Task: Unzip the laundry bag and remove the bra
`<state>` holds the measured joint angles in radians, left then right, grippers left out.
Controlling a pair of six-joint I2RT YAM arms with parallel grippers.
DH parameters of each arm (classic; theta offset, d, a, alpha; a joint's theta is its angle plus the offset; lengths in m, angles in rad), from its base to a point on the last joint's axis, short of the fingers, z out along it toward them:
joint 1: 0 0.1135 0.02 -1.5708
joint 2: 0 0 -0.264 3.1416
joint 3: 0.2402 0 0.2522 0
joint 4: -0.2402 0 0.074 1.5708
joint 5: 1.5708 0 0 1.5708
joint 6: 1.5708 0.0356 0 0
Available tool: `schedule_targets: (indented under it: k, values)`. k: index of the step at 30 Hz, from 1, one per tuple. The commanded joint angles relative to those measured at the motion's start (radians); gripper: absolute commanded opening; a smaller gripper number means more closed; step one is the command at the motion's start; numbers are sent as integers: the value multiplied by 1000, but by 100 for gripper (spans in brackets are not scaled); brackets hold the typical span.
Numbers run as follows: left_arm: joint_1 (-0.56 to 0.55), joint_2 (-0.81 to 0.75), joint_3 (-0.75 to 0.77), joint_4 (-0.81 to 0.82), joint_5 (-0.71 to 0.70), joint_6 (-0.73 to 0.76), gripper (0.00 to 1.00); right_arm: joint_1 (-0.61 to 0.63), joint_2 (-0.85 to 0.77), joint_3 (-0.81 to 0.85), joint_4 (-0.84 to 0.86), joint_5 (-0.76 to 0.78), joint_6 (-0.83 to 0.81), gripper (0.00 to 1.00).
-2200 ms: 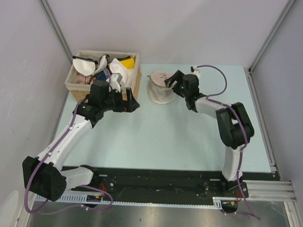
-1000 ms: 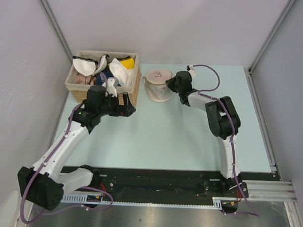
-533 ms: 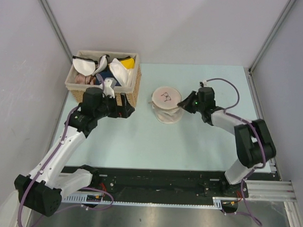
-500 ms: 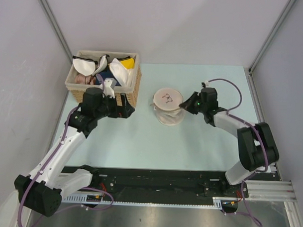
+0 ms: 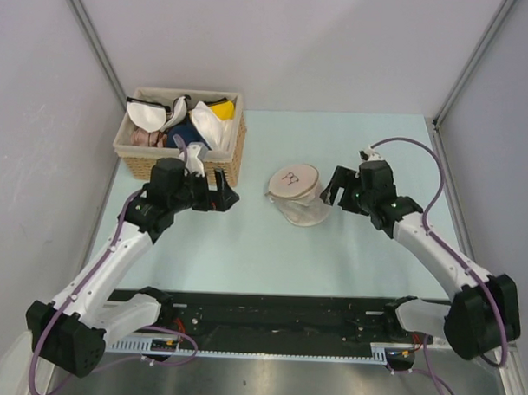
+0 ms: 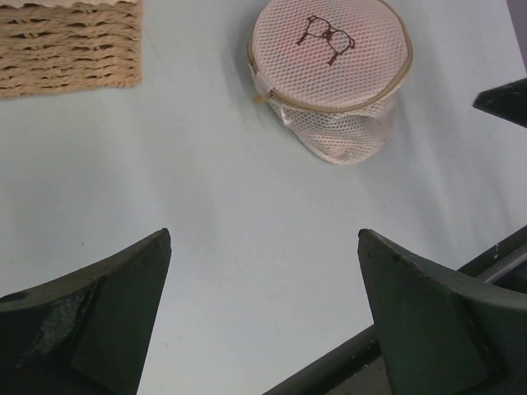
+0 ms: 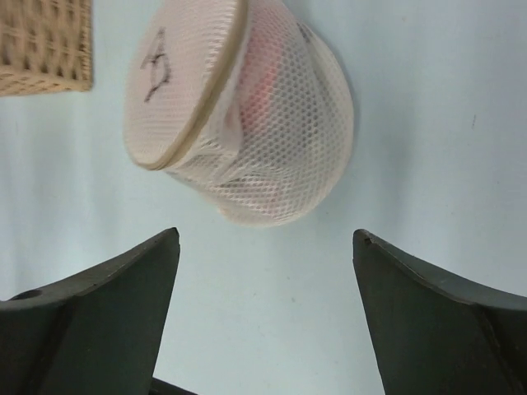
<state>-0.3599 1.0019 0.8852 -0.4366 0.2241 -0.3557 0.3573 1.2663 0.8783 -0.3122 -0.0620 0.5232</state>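
Observation:
The laundry bag (image 5: 297,195), a cream mesh pouch with a dark bra drawing on its round face, lies tilted on the pale table. Its zipper (image 6: 262,97) runs shut round the rim. A red patch of the bra (image 7: 265,78) shows through the mesh. My right gripper (image 5: 335,188) is open just right of the bag, not touching it; in the right wrist view the bag (image 7: 247,115) sits beyond the open gripper (image 7: 265,232). My left gripper (image 5: 224,197) hangs open to the bag's left, well apart. Seen from the left wrist, the bag (image 6: 333,82) lies far ahead of the gripper (image 6: 263,234).
A rectangular wicker basket (image 5: 134,155) with white, yellow and dark garments stands at the back left, close behind my left gripper. Its woven wall shows in the wrist views (image 6: 70,49) (image 7: 45,45). Grey walls enclose the table on three sides.
My right gripper dragged the bag from beside the basket toward the table's middle, then opened, let it go and drew back right. The left arm barely shifted.

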Motion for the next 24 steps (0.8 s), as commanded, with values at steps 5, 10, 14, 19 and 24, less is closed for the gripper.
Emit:
schedule_targets:
  k: [5, 10, 14, 19, 24]
  values:
    - [-42, 88, 32, 77, 96, -52, 100, 120, -79, 36, -44, 200, 87, 89]
    - [-119, 168, 93, 79, 57, -60, 100, 149, -47, 5, 83, 137, 185, 89]
    - [-123, 176, 109, 72, 38, -51, 100, 160, 24, -4, 169, 120, 256, 89]
    - [-122, 155, 95, 58, 15, -49, 100, 167, 152, -21, 361, 105, 353, 89]
    - [-123, 133, 84, 30, -3, -46, 100, 161, 306, -13, 547, 73, 374, 67]
